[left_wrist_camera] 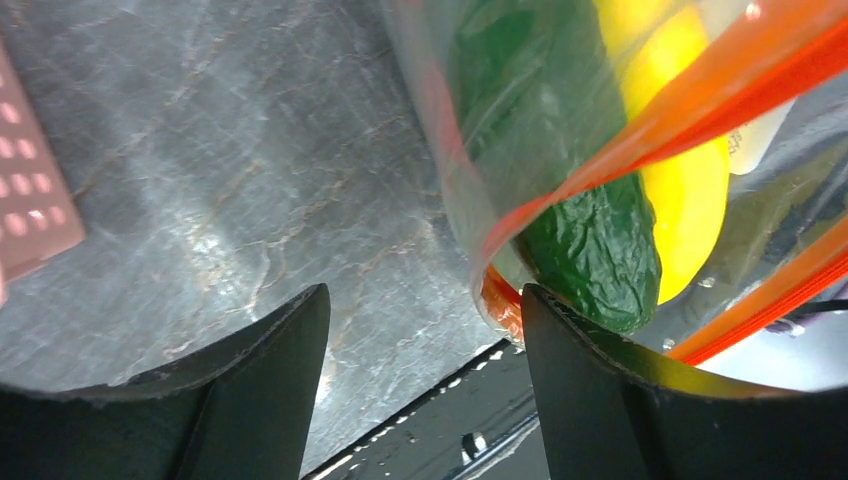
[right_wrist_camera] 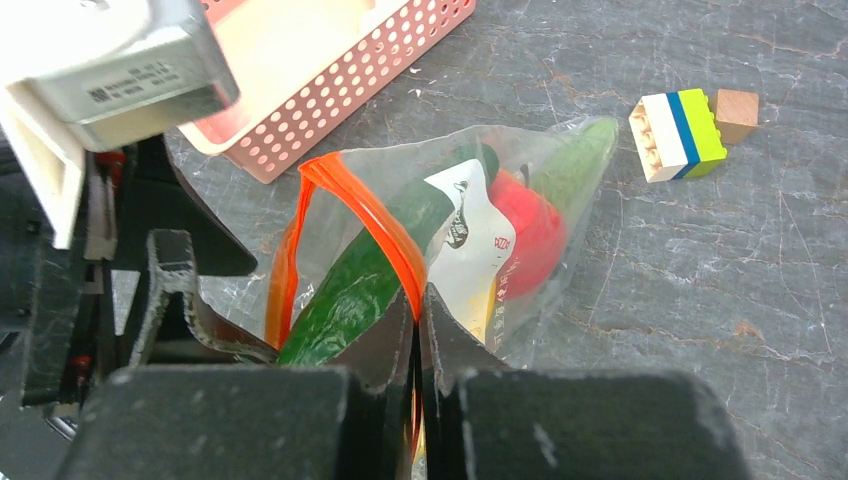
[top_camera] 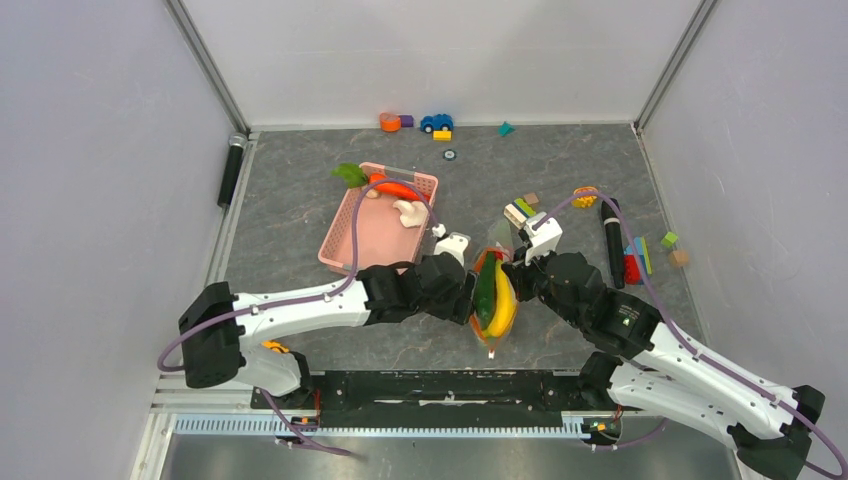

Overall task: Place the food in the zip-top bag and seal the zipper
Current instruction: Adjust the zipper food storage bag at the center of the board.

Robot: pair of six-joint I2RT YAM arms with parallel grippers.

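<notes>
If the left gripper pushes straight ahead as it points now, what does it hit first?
Probably the zip-top bag: its orange-red zipper mouth and the cucumber sit just past the left gripper, toward one finger. Depth is unclear.

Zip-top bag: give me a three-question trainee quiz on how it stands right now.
1. True or false: the zip-top bag is sealed.
2. Which end effector is pinching the zipper? A) left end effector B) right end effector
3. Name one food item not yet bagged.

Key:
1. False; its mouth gapes open.
2. B; the left one's fingers stand apart beside the bag's mouth, gripping nothing.
3. The carrot, or the mushroom, both in the pink basket.
</notes>
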